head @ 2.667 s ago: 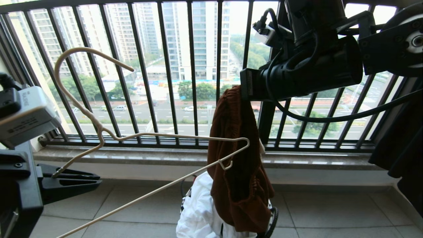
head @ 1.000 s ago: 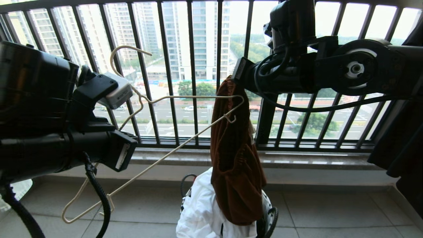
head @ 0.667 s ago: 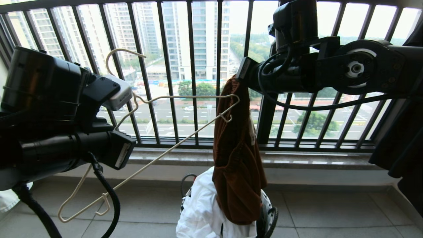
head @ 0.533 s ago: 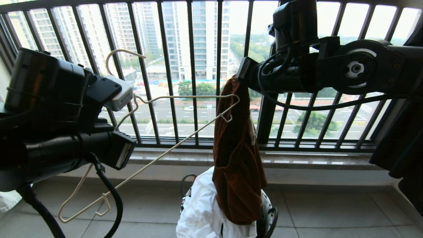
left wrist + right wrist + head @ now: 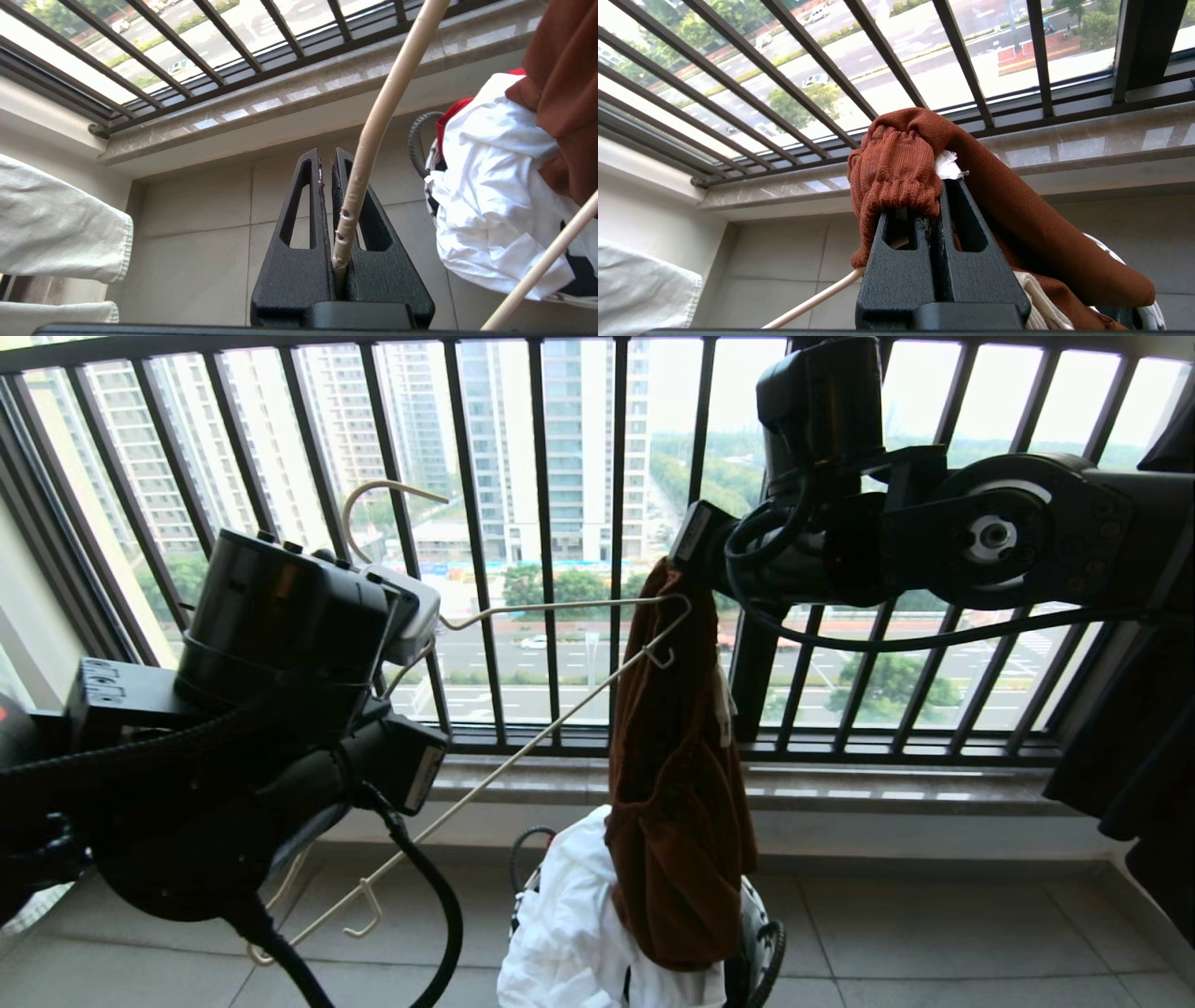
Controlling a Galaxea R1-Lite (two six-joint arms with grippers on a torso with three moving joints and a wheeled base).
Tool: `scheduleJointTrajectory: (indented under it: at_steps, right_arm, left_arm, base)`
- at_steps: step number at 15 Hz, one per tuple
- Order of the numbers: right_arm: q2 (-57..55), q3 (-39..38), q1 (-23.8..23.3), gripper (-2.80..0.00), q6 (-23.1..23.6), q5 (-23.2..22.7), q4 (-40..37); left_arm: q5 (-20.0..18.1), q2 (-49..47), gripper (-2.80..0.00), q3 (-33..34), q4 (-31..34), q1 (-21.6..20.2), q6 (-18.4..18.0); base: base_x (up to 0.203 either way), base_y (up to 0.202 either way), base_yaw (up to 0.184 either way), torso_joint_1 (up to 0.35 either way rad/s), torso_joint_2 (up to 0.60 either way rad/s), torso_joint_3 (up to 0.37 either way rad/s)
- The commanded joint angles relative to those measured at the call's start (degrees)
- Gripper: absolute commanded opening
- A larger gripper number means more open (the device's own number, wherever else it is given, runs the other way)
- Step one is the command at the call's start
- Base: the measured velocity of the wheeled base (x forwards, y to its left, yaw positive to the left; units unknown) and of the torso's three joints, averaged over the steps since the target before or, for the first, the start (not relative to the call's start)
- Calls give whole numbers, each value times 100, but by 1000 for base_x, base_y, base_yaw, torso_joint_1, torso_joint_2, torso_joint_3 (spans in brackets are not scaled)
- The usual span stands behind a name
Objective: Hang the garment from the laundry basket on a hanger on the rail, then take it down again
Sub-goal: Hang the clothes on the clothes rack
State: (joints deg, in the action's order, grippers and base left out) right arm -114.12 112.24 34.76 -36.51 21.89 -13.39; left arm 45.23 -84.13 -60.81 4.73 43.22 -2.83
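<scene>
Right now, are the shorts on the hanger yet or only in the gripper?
Only in the gripper: one hanger end sits in front of the shorts, whose waistband the shut right gripper pinches.

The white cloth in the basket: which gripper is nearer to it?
Right. The right gripper holds the shorts directly above the white cloth; the left gripper grips the hanger off to the side.

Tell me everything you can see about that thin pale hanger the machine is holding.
The hanger is thin, cream-white wire with a long curved hook pointing upward and small notches near its ends. It sits tilted, one end low near the floor, the other raised. The left gripper is shut on one of its wires, where the coating looks chipped. The raised end is in front of the rust-brown shorts, which the right gripper holds up by the waistband. It hangs from nothing.
</scene>
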Motion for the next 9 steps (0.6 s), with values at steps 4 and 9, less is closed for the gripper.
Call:
scheduleJointTrajectory:
  at_steps: [4, 9]
  right_arm:
    - [-31, -25, 14, -280, -31, 105, -6]
    - [-10, -182, 271, -280, -35, 159, -22]
  left_arm:
    - [1142, -458, -280, 188, -174, 397, 3]
    - [1489, -705, -280, 160, -316, 421, 85]
  base:
    - [0, 0, 0, 0, 0, 0]
    - [0, 0, 0, 0, 0, 0]
